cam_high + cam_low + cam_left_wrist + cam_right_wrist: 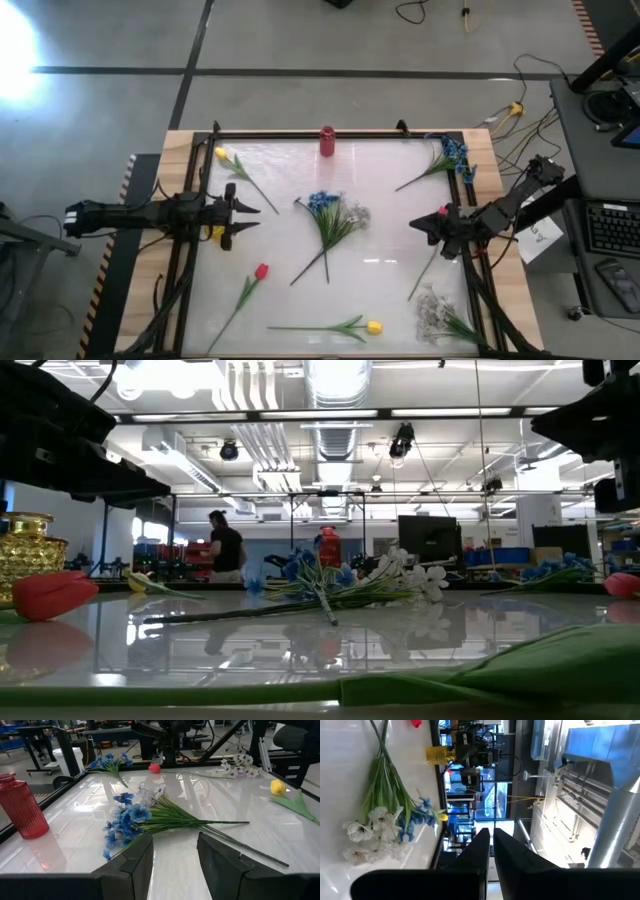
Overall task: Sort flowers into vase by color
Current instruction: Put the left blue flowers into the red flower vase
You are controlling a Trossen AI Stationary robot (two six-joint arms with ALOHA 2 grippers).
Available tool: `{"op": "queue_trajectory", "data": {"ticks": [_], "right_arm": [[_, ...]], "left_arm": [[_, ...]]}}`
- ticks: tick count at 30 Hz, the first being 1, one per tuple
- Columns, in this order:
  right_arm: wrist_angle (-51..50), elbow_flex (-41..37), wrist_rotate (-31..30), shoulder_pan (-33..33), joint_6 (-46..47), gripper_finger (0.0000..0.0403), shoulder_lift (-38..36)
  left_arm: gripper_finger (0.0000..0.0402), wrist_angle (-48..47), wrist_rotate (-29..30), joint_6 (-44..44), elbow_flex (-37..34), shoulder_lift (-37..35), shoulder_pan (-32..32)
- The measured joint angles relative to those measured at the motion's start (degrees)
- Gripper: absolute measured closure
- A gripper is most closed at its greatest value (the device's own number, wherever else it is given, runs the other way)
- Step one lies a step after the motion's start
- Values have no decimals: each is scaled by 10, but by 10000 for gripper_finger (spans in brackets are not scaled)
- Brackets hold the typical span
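Flowers lie flat on the white table: a blue and white bunch (330, 212) (135, 815) in the middle, a yellow tulip (222, 154) far left, blue blossoms (452, 153) far right, a red tulip (260, 271) and a yellow tulip (373, 326) near the front, and a white spray (433, 308) near right. Another red tulip (443, 212) (154, 768) lies by my right gripper (415, 225) (490, 845), which is shut, empty and rolled on its side. My left gripper (262, 217) (175, 862) stands open at the left edge, pointing at the bunch. A red vase (326, 140) stands at the far edge.
A gold vase (28, 552) (440, 755) stands at the table's left edge beside my left arm. A dark frame (300, 134) borders the table. Bare tabletop lies between the middle bunch and each gripper. A person (224, 548) stands in the room far behind.
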State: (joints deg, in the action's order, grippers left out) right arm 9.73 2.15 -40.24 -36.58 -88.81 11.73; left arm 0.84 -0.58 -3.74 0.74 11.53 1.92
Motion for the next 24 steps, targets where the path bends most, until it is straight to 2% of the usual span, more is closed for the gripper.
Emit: {"op": "queue_trajectory", "data": {"ticks": [3, 5, 12, 16, 19, 24], "right_arm": [[5, 1, 39, 0, 69, 385, 0], [5, 1, 52, 0, 149, 385, 1], [9, 1, 62, 0, 660, 385, 1], [8, 2, 62, 0, 889, 385, 0], [12, 2, 54, 1, 991, 385, 1], [35, 2, 43, 1, 1068, 385, 1]], "left_arm": [[260, 0, 0, 0, 0, 0, 0], [260, 0, 0, 0, 0, 0, 0], [261, 0, 0, 0, 0, 0, 0], [260, 0, 0, 0, 0, 0, 0], [261, 0, 0, 0, 0, 0, 0], [260, 0, 0, 0, 0, 0, 0]]}}
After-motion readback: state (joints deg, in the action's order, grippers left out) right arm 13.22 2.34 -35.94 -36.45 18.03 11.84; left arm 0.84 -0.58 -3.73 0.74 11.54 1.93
